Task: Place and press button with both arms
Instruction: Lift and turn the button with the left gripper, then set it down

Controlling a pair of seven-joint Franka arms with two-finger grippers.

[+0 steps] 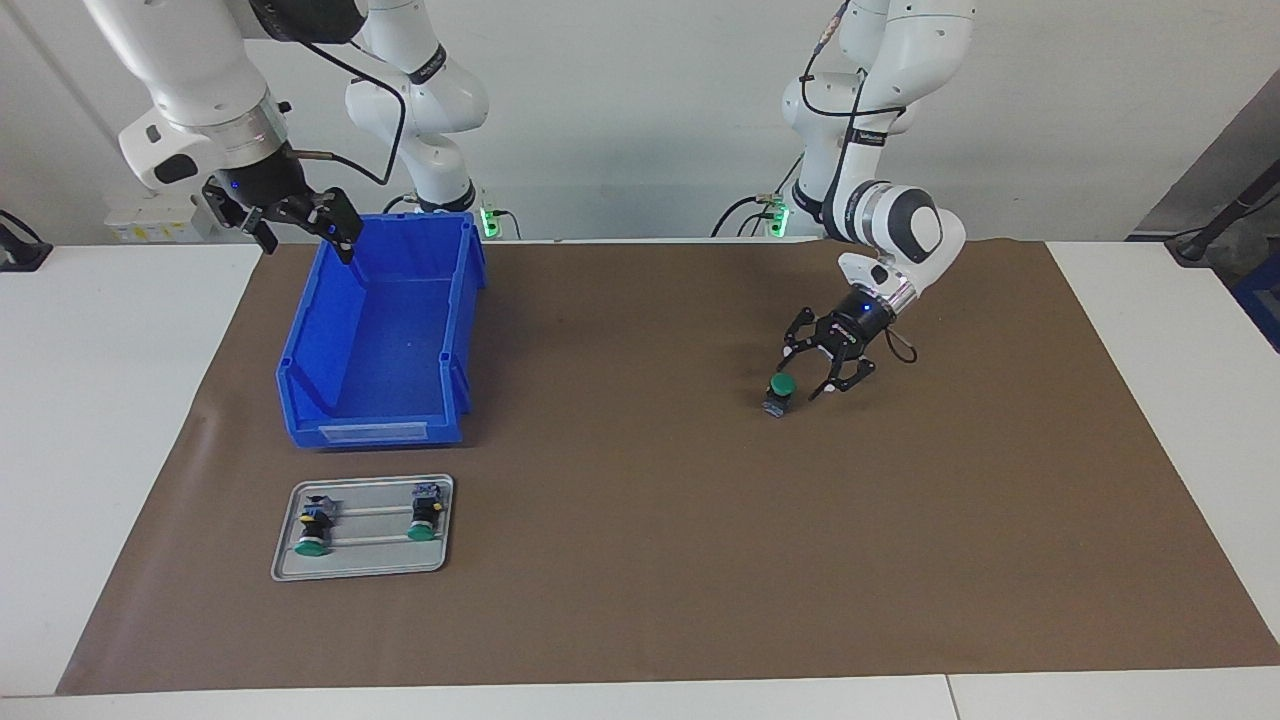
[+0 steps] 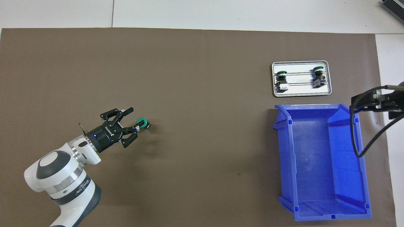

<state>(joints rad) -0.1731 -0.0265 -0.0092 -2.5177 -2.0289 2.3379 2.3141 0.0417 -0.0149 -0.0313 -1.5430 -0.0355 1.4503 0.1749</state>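
Now the left gripper sits low over the brown mat covering the white tabletop, toward the left arm's end. Its black fingers are spread part-way, and the small push button with a round green cap and stubby black body stands on the mat just at their tips. One finger lies alongside the cap; whether it touches it, or whether the fingers grip the button at all, I cannot tell. In the overhead view the green cap shows under the tip of one finger, with the black body poking out past it.

At the right arm's end of the tabletop the right gripper hangs in the air over the rim of the large open blue plastic bin, fingers wide apart and holding nothing; that arm waits.

Farther from the robots than the bin lies a flat grey metal tray, well apart from both sets of fingers. Two more green-capped buttons lie on their sides in it, one toward each end.
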